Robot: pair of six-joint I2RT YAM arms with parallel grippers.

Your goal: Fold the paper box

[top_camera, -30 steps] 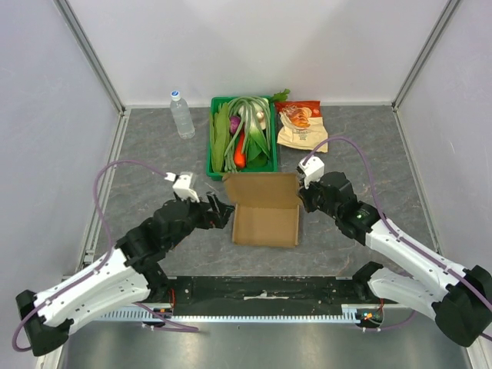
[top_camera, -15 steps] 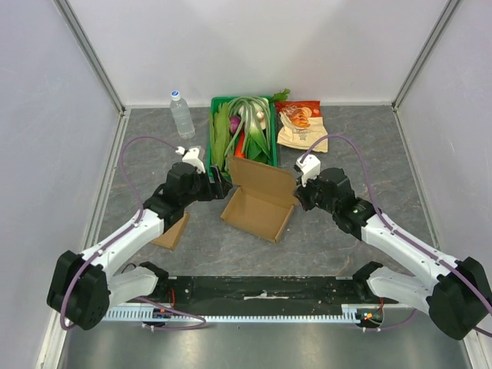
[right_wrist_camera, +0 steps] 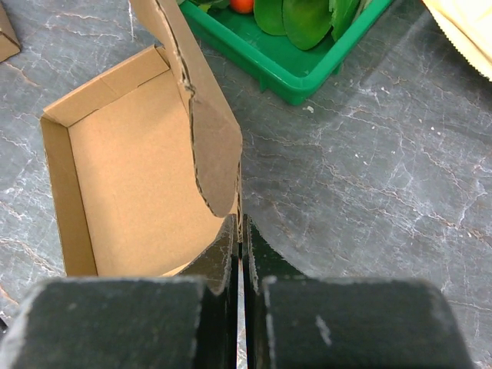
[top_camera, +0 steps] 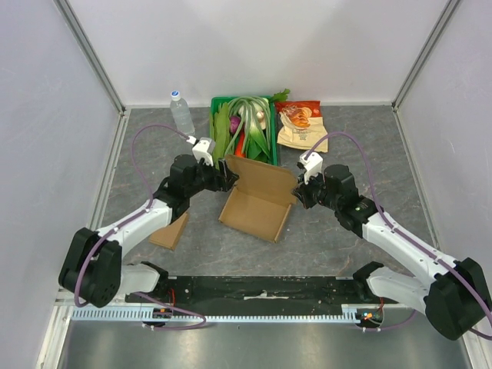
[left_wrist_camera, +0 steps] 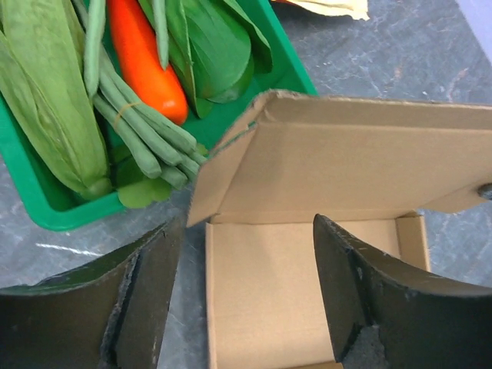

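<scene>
The paper box (top_camera: 257, 201) sits in the middle of the tabletop (top_camera: 361, 146), just below the green tray (top_camera: 217, 134), turned slightly askew. Its lid (left_wrist_camera: 346, 161) stands half raised along the far edge. The right claw (right_wrist_camera: 240, 224) is pressed fully together at the box's right wall, where the lid's rounded side tab hangs. It appears to pinch that thin cardboard, probably to pin the box in place while the other arm works.

The left claw (left_wrist_camera: 247, 227) is spread wide. One finger is outside the box's left wall and the other over its floor, so the jaws straddle the corner below the lid's left tab without gripping anything. That looks like a setup for tucking the tab inward or pushing the lid down.

The box is empty, showing only bare brown floor and low walls. The tray is full, holding corn in its husk (left_wrist_camera: 46, 108), a carrot (left_wrist_camera: 142, 54), green beans (left_wrist_camera: 131, 115) and leafy greens (left_wrist_camera: 207, 46). The lid's far edge sits very near the tray's rim.

At the upper left of the overhead view stands a water bottle (top_camera: 182, 114). A snack bag (top_camera: 301, 127) lies right of the tray, and a flat cardboard piece (top_camera: 171, 231) lies at lower left, partly under the left arm.
</scene>
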